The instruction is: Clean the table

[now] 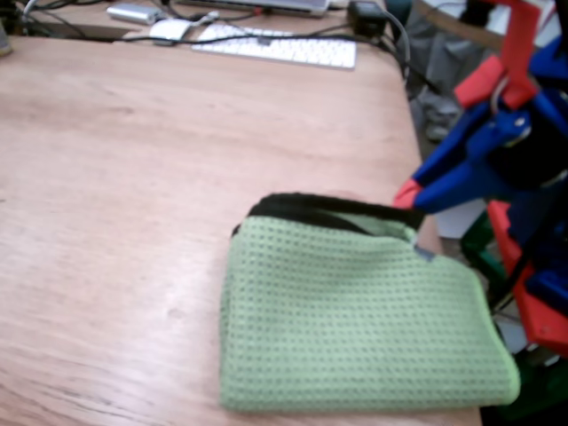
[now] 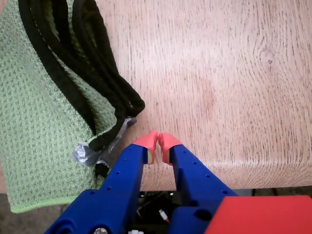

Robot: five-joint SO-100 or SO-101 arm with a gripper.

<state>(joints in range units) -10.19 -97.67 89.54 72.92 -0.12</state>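
With its tips pressed together and empty, the gripper [image 2: 157, 140] hovers over the tabletop [image 2: 229, 78] edge; it should open, then pinch the green cloth's [image 2: 34, 122] black-bound corner just beside it.

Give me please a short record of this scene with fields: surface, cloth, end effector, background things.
surface: wooden table, mostly bare
cloth: green waffle cloth with black edging, folded, lying flat near the table's right edge in the fixed view
end effector: end effector blue with red tips, shut, holding nothing, just beside the cloth's corner, not gripping it
background things: white keyboard and cables at the far edge
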